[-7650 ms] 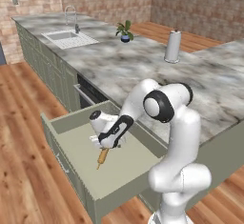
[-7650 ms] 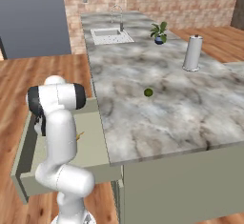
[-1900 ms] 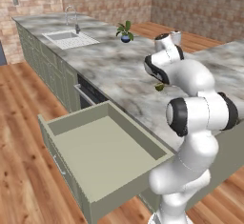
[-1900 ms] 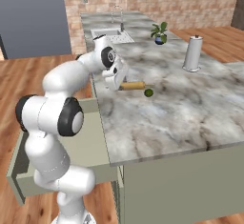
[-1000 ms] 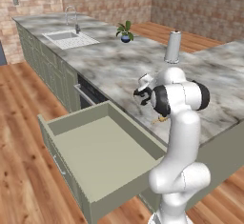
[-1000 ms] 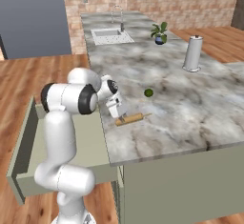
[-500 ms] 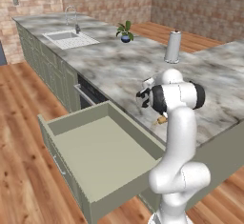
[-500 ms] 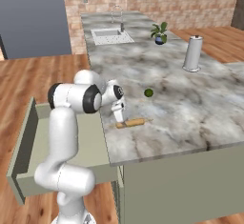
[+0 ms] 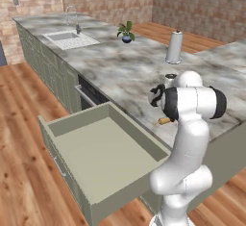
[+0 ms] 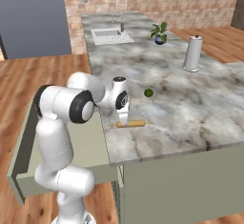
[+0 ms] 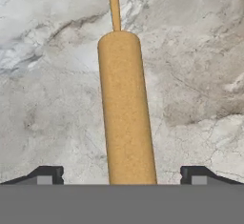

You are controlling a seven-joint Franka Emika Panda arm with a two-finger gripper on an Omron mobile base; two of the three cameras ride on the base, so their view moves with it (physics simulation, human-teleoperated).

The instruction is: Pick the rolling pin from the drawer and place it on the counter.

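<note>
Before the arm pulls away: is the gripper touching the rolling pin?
Apart. The hand view shows the gripper fingertips spread wide, with bare counter between each tip and the rolling pin.

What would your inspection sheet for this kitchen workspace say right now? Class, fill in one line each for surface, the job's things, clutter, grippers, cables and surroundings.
Surface: the counter is grey-white veined marble over sage-green cabinets.
Job's things: the rolling pin lies flat on the counter near its front edge; the drawer stands pulled out, its pale inside bare.
Clutter: a small green ball, a paper towel roll, a potted plant.
Grippers: the gripper is just above the pin, fingertips spread wide either side of it, not clamping.
Cables: nothing seen.
Surroundings: sink with tap, brick walls, wooden floor.
</note>
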